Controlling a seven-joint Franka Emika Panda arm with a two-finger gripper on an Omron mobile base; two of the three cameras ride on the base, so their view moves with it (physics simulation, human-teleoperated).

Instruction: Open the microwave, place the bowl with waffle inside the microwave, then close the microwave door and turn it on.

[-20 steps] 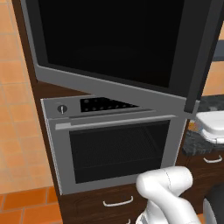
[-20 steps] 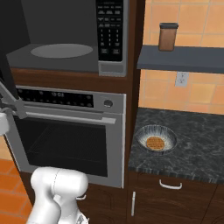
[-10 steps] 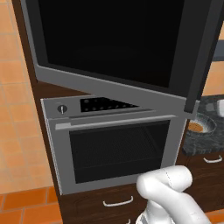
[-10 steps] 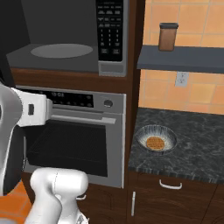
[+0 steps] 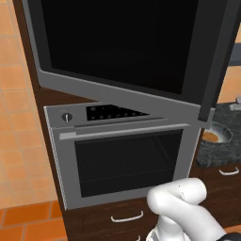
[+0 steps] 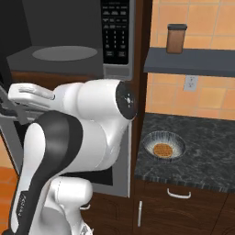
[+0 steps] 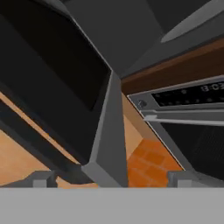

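1. Microwave door [image 5: 122, 47] stands partly open, the microwave [image 6: 69, 50] cavity exposed above the oven [image 5: 127, 155].
2. End effector [image 7: 109, 177] fingers spread apart, empty, beside the door's lower edge.
3. Bowl with waffle [image 6: 163, 147] sits on the dark bench [image 6: 206, 156], right of the oven.

no legible text, microwave [image 6: 69, 55] keypad markings perhaps too small
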